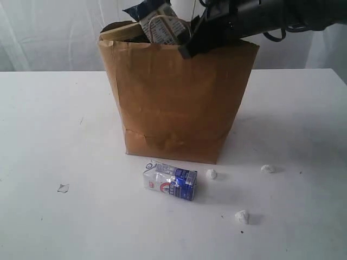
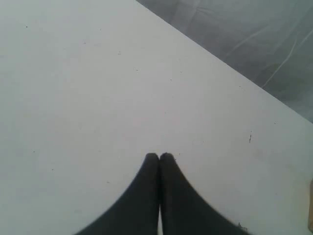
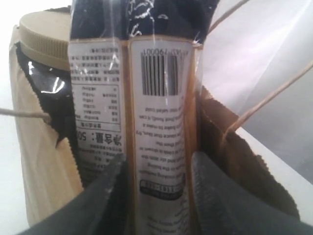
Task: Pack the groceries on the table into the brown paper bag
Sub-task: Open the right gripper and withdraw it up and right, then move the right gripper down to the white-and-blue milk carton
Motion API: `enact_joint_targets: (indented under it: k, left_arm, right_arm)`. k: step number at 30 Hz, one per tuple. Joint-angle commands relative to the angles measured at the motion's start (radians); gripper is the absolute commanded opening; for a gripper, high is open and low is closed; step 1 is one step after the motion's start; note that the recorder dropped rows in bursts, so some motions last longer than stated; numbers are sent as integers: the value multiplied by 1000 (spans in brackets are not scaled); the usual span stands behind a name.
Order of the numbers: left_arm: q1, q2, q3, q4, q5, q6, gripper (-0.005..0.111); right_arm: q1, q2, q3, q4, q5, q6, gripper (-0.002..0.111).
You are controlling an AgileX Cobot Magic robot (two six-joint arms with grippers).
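My right gripper [image 3: 159, 164] pinches the long dark-blue packet [image 3: 161, 122], crowded by the big olive-lidded jar [image 3: 41, 36]; my left gripper [image 2: 159, 156] is pressed together.

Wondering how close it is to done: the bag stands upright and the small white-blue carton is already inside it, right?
Not quite. The brown paper bag does stand upright, but the small white-blue carton is not inside it; the exterior view shows it lying on the table in front of the bag.
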Motion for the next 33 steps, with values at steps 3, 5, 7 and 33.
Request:
enact_joint_targets:
  k: [3,5,7,33]
  left_arm:
    - [-7,-9,5,3,-11,1,0]
    - [-7,-9,5,3,-11,1,0]
    - [-7,-9,5,3,-11,1,0]
    - [-7,-9,5,3,-49,1,0]
  right_arm:
    - [-4,-87,-3,-2,2,7,39]
    - [-4,-119,-3,-2,0,7,39]
    - [-4,-144,-3,-2,-9,7,39]
    - [-5,-387,33,-1013,721,725,25]
